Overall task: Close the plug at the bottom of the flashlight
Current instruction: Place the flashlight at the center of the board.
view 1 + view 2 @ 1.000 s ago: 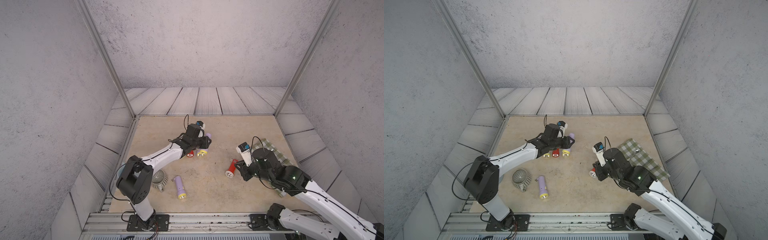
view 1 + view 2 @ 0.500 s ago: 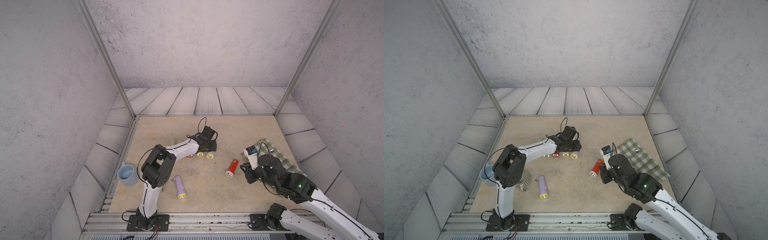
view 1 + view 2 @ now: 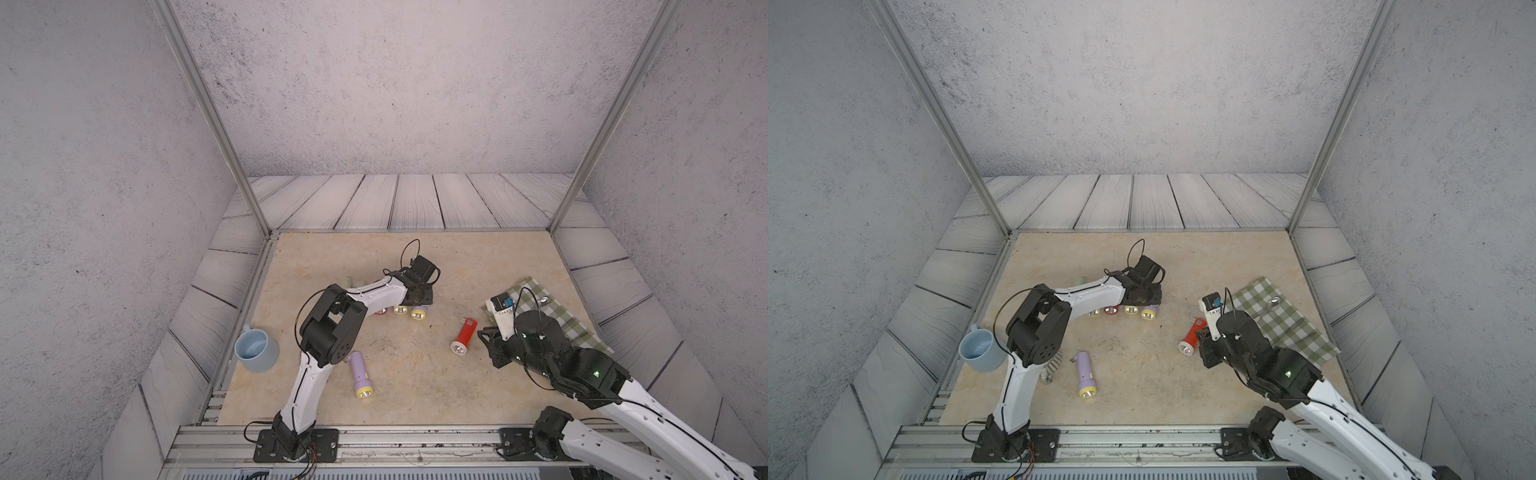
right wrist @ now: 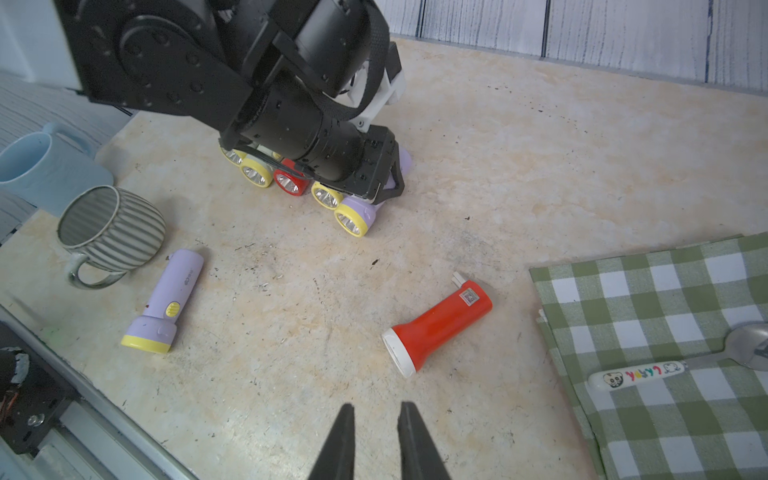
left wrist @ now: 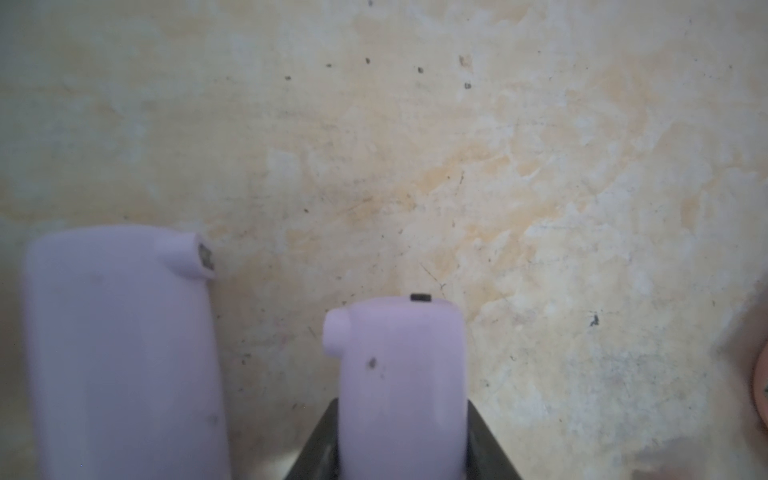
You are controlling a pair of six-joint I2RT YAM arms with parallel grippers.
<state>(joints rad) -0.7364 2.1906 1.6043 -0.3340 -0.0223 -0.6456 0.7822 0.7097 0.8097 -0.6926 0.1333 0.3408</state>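
A red flashlight (image 3: 464,336) (image 3: 1192,337) (image 4: 440,328) lies on the beige table, white head toward the front. Its plug (image 4: 457,279) sticks out at the bottom end. My right gripper (image 4: 376,409) (image 3: 484,332) hovers high above the table near the flashlight, narrowly open with nothing between its fingers. My left gripper (image 3: 419,297) (image 3: 1144,295) (image 5: 401,415) is low over a row of several flashlights (image 3: 399,309) and shut on the lilac flashlight (image 5: 401,374) (image 4: 357,208) at the row's end. Another lilac flashlight (image 5: 120,353) lies beside it.
A loose purple flashlight (image 3: 359,374) (image 4: 166,303) lies near the front. At the left stand a blue mug (image 3: 255,351) (image 4: 41,166) and a striped cup (image 4: 108,224). A green check cloth (image 3: 552,307) (image 4: 665,332) with a spoon (image 4: 665,365) lies right.
My right gripper has drawn back from the red flashlight, which stays where it lay. The left arm has lowered its elbow and its gripper has shifted right along the row.
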